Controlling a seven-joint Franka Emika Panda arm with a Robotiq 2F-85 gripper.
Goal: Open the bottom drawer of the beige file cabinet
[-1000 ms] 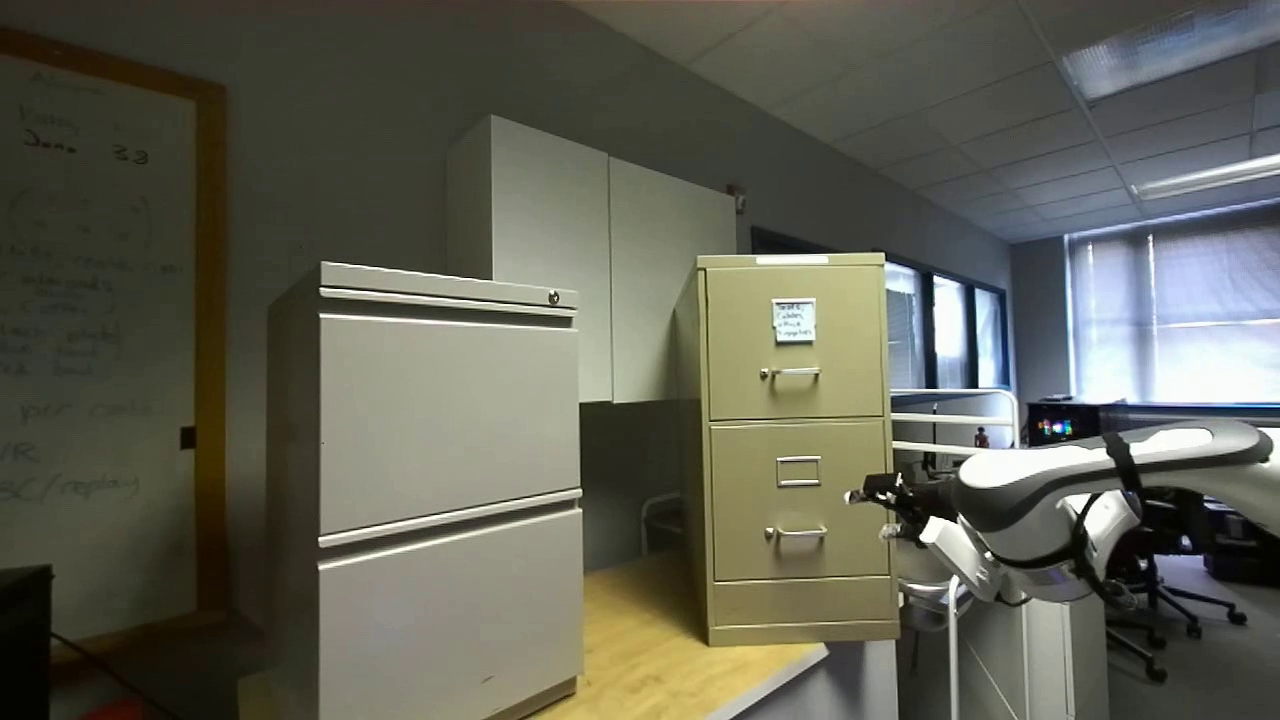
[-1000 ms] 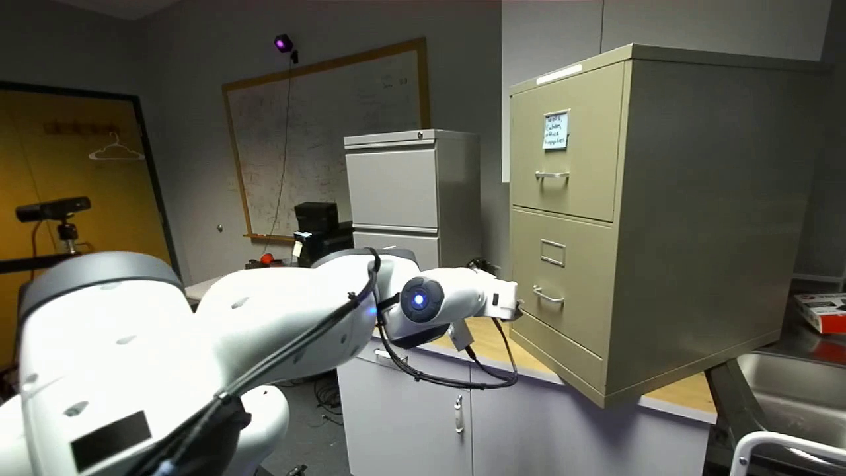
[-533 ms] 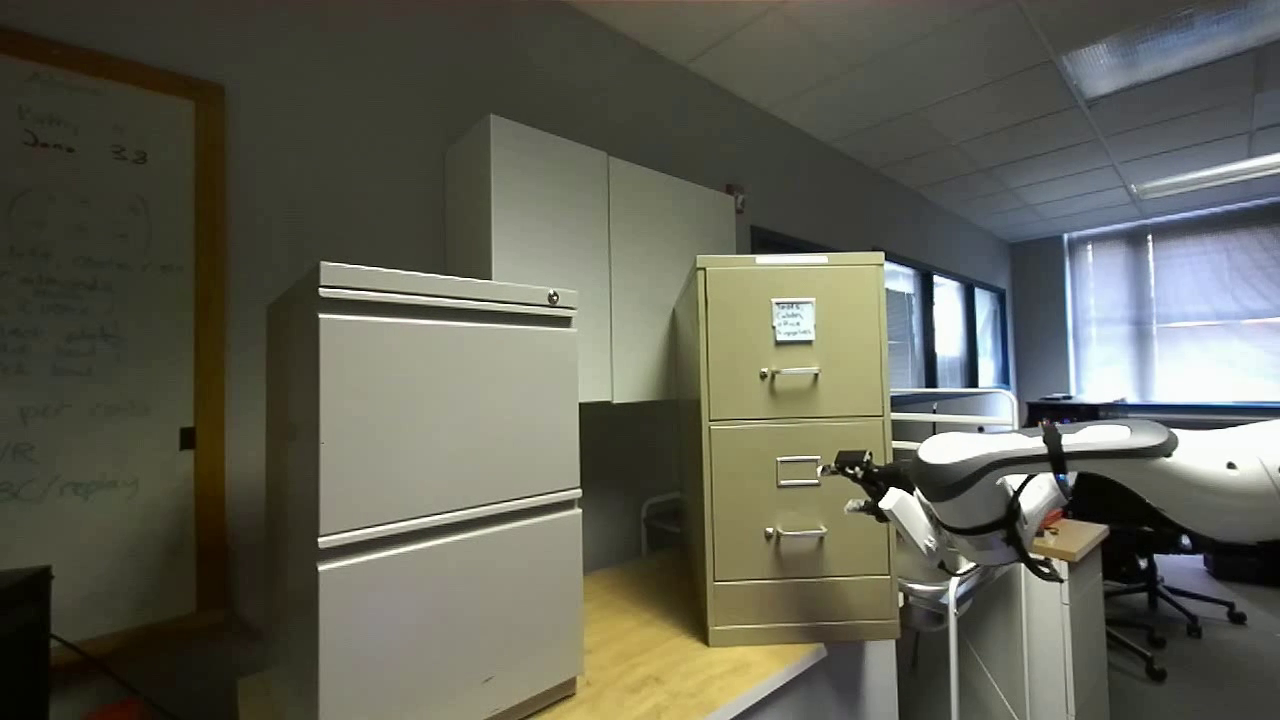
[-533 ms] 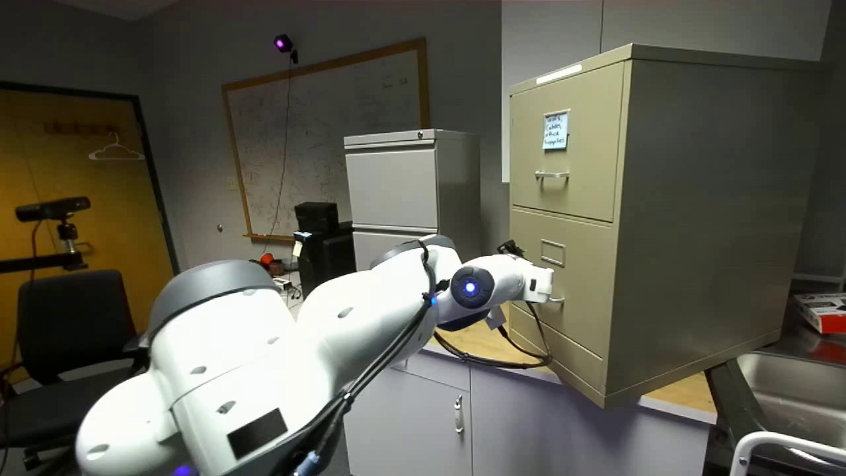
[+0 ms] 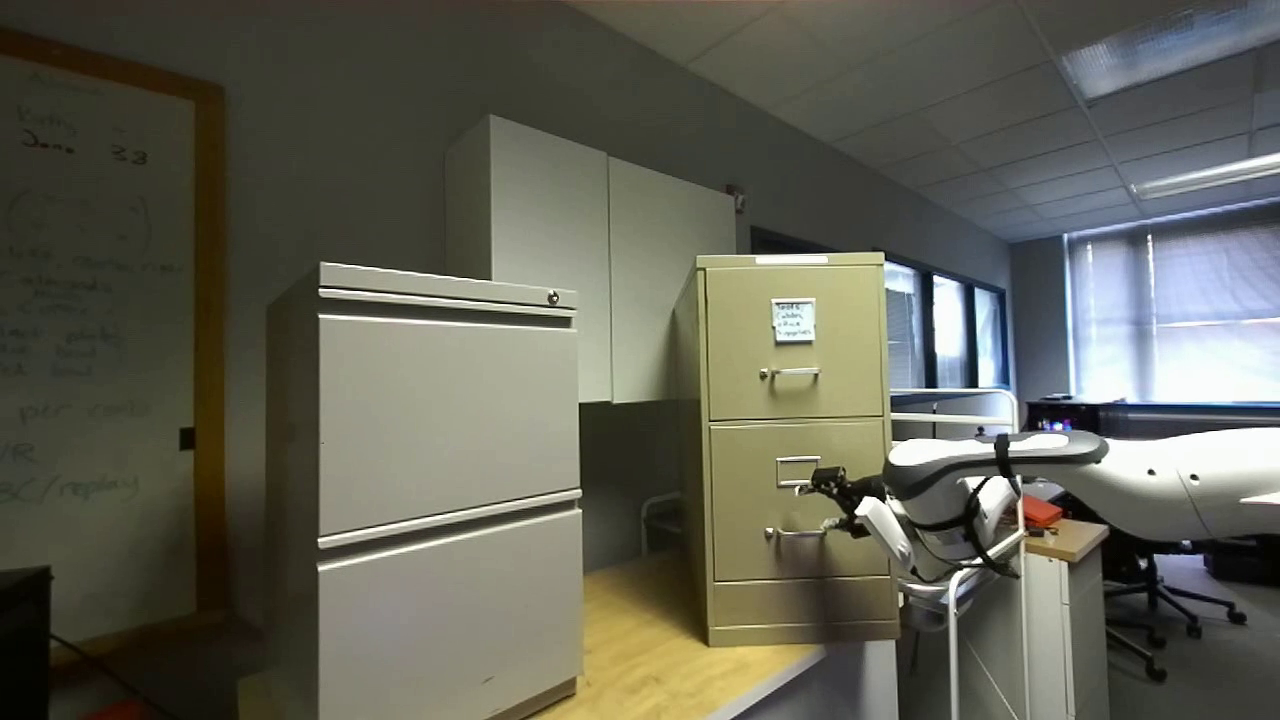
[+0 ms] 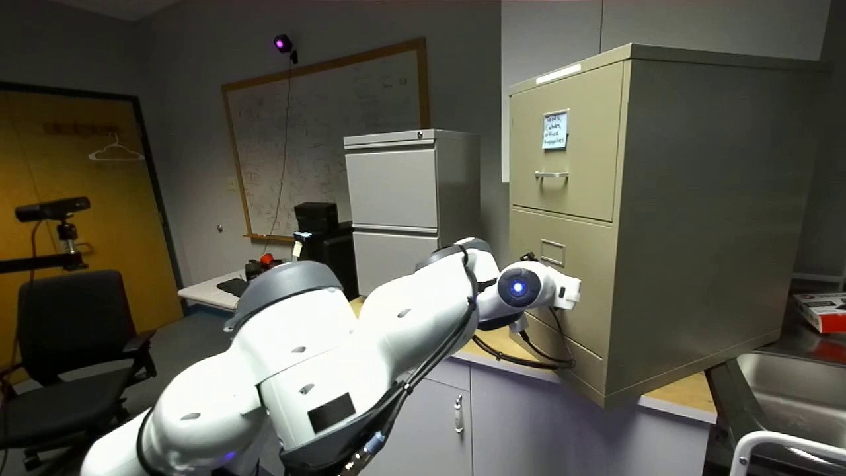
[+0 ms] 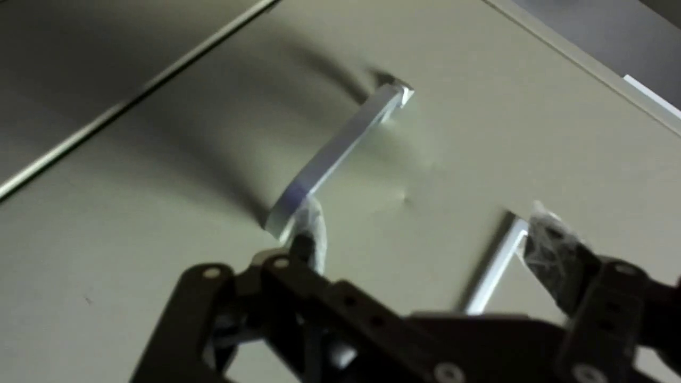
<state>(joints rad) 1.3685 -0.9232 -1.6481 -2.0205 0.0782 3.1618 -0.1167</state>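
The beige file cabinet [image 5: 740,470] shows in both exterior views [image 6: 700,218], with both drawers shut. In the wrist view, the bottom drawer's silver handle [image 7: 340,143] lies toward the upper middle and its label frame [image 7: 495,266] lower right. The handle [image 5: 797,533] also shows in an exterior view; the arm hides it in an exterior view. My gripper [image 7: 430,223] is open, its plastic-wrapped fingers wide apart. One fingertip is at the handle's near end; I cannot tell whether it touches. The other fingertip is by the label frame. The gripper [image 5: 816,508] is at the drawer's front.
A wider pale grey cabinet [image 5: 450,430] stands beside the beige one on the wooden counter [image 5: 650,620]. A white metal rail [image 5: 955,620] stands near the arm. A sink [image 6: 793,396] and a red-white box [image 6: 826,314] are beyond the beige cabinet.
The arm has moved across toward the front of the beige cabinet. The gripper has gone from the drawer's edge to the bottom handle and slightly lower. The drawers have not moved.
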